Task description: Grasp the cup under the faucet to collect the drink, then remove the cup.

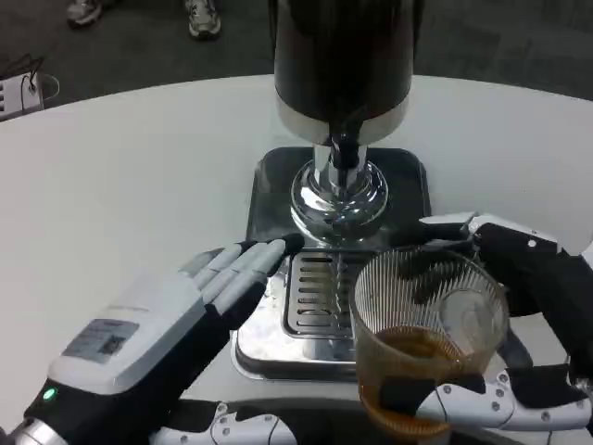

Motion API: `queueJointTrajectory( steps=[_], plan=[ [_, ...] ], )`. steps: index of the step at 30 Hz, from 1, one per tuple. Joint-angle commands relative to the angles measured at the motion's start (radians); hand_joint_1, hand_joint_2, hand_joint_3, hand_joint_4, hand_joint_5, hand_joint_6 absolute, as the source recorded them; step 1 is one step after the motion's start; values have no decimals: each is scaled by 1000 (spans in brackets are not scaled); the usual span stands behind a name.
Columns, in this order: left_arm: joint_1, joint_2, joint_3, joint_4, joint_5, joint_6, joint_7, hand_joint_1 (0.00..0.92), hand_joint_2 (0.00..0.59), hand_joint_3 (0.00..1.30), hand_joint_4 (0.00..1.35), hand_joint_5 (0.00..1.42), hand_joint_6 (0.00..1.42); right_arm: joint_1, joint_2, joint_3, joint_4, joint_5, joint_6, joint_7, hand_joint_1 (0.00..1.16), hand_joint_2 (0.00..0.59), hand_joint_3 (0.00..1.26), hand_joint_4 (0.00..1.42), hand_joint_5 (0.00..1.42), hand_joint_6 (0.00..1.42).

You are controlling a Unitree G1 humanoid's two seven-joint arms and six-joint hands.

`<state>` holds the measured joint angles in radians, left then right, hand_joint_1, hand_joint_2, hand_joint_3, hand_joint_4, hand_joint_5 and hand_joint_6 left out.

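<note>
You're seeing even overhead light: the white table (139, 185) is bright, nearly washed out. Glare glints off the chrome dispenser base (338, 195). The ribbed cup (426, 348) looks slightly soft; the background floor is dim.

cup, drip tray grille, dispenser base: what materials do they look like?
Cup: clear ribbed plastic or glass, can't tell which; brown drink shows through it. Drip tray grille: polished metal, probably stainless, slotted and reflective. Dispenser base: mirror-like chrome finish with bright highlights.
</note>
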<state>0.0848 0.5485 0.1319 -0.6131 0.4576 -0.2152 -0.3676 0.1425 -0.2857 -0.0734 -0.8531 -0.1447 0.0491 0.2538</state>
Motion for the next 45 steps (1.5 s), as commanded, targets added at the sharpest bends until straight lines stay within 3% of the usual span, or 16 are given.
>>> queueJointTrajectory(
  steps=[1,21,45],
  plan=[
    [18,-5,-9,-21,22,14,1,0,70,0,0,0,11,18,-3,-15,-51,32,-41,4,946,197,1029,1264,1424,1424],
    [33,7,-28,-31,33,12,-14,0,70,0,0,0,0,30,5,-35,-54,51,-56,-2,935,191,1034,1264,1424,1424],
    [81,29,8,-59,13,15,-34,0,70,0,0,0,0,39,18,-12,-58,35,-66,-9,947,193,1044,1264,1424,1424]
  ],
)
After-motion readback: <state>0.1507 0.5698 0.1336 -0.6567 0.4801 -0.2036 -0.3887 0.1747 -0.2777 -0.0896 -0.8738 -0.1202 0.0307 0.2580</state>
